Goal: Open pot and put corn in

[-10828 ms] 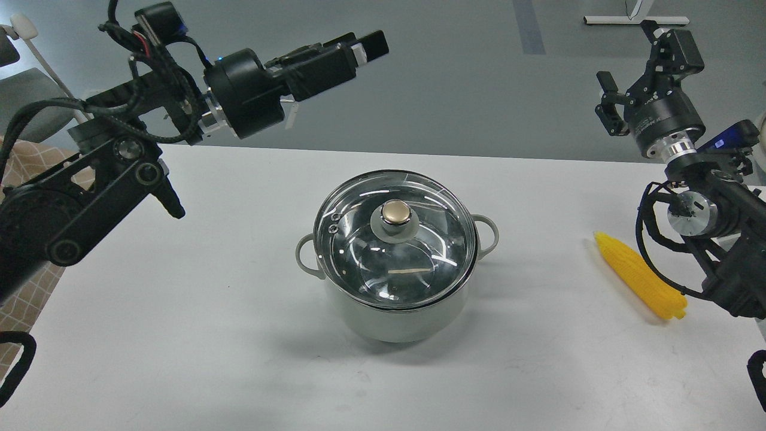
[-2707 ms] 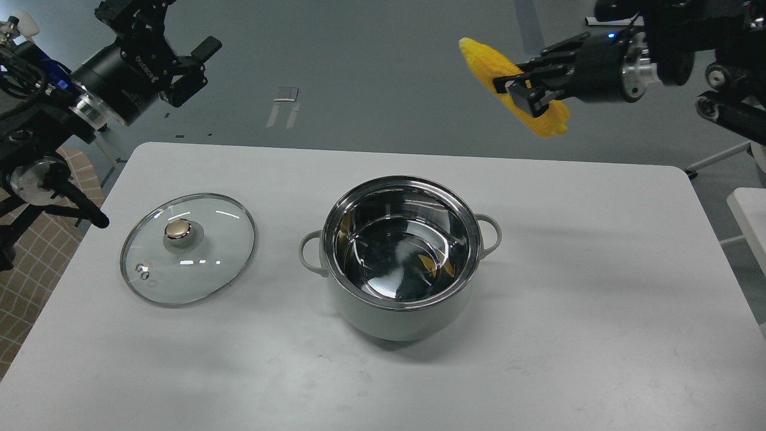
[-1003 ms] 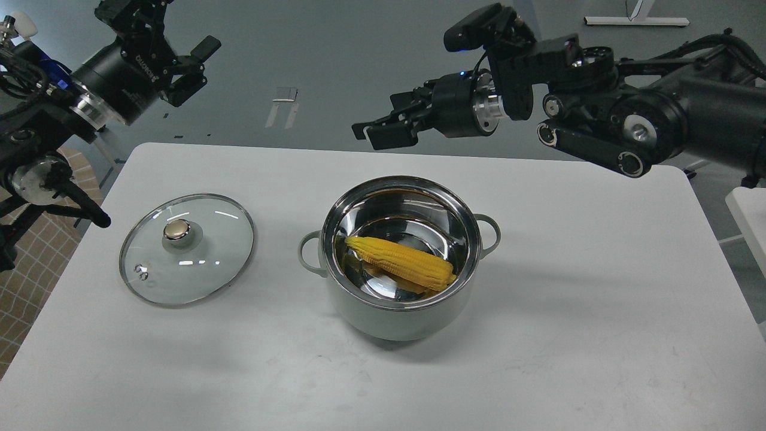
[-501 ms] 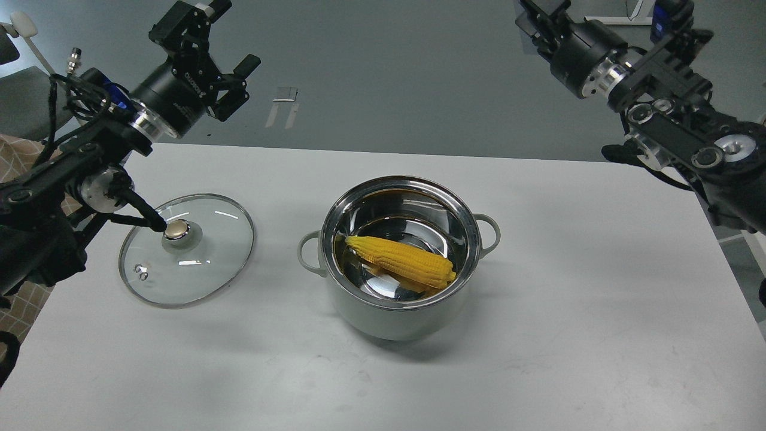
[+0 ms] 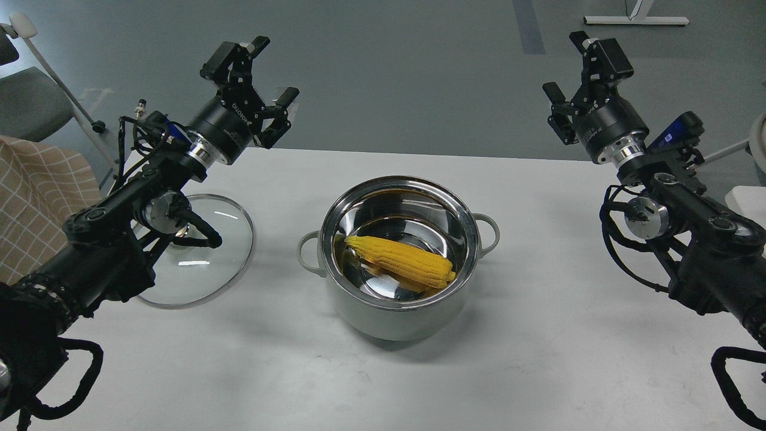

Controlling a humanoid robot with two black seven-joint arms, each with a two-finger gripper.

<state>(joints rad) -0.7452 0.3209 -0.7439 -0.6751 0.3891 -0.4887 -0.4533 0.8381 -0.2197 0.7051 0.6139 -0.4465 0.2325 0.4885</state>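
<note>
The pale grey-green pot (image 5: 395, 311) stands open in the middle of the white table. The yellow corn (image 5: 401, 261) lies inside it, across the steel bottom, tip to the left. The glass lid (image 5: 221, 245) lies flat on the table left of the pot, partly hidden by my left arm. My left gripper (image 5: 260, 75) is open and empty, raised above the table's far left edge. My right gripper (image 5: 577, 72) is open and empty, raised at the far right, well away from the pot.
The white table (image 5: 538, 335) carries only the pot and lid. A chair with a checked cloth (image 5: 36, 185) stands off the left edge. A white stand base (image 5: 634, 21) is on the grey floor at the back.
Both arms have lowered. My left arm now covers the lid's knob. The corn has moved from the table into the pot; the pot has not moved.
</note>
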